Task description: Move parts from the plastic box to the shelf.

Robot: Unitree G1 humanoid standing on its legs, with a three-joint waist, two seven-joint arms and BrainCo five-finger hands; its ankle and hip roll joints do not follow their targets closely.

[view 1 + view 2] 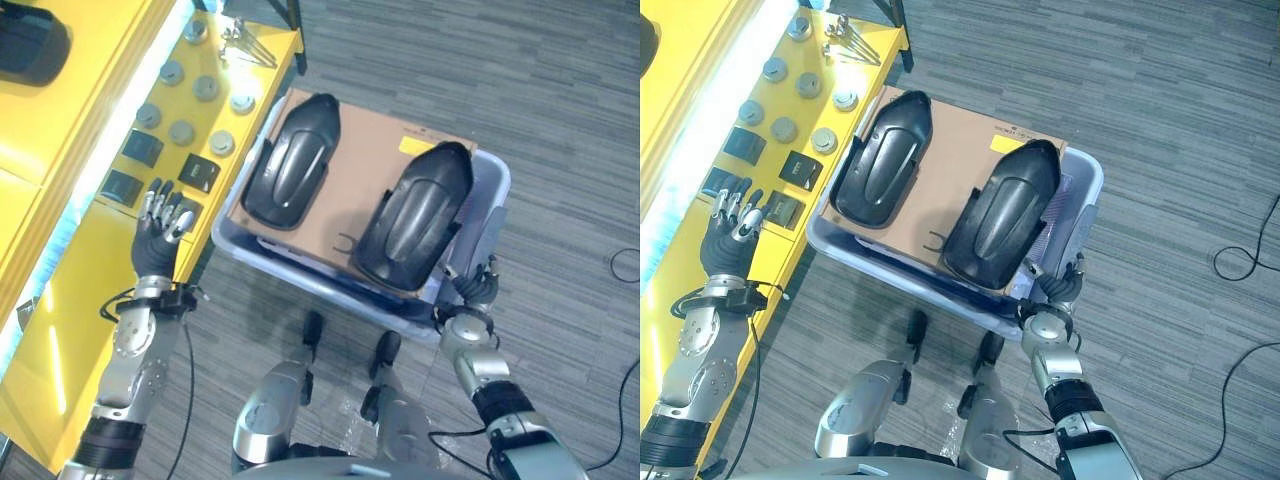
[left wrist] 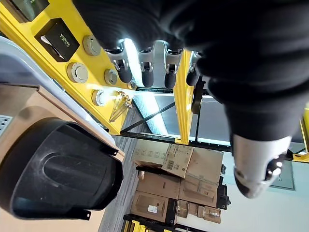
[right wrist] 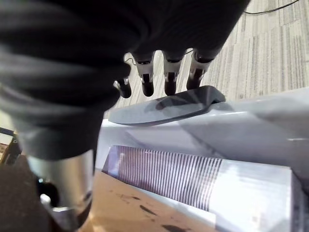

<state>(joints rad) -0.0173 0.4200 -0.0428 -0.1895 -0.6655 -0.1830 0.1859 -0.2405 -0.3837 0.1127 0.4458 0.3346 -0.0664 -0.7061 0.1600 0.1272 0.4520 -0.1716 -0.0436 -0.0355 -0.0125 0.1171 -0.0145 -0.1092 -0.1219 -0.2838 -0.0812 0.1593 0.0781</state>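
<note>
Near edge first: right hand (image 1: 478, 285) sits at about 5 o'clock of the plastic box (image 1: 490, 215), at its near right corner; in its wrist view the fingers (image 3: 147, 77) hang relaxed just over the box rim, nothing held, contact with the rim can't be told. Left hand (image 1: 160, 232) at 9 o'clock of the box, over the yellow shelf (image 1: 70, 280), fingers (image 2: 146, 72) straight and spread, empty, released. Box is grey-blue, on the carpet, a cardboard sheet (image 1: 362, 160) lying across its top. On the cardboard, two black moulded shells: right part (image 1: 415, 215) nearer, toward 4 o'clock of the box, left part (image 1: 292, 158) toward 10 o'clock, just beside the shelf edge. Both are still in the box, none moved yet. Judgement: shells look like rigid thin plastic covers, light for their bulk, smooth and domed so likely slippery on top; pinch on the flanged edge or small tabs at the rim rather than the crown, or cradle from both long sides. Probably not fragile, but tabs could snap. Cardboard may slide or tip if pressed off-centre. Further out on the shelf: round metal discs (image 1: 182, 132) in rows, black square blocks (image 1: 198, 172), and a bundle of metal rods (image 1: 245, 42) at 11 o'clock.
</note>
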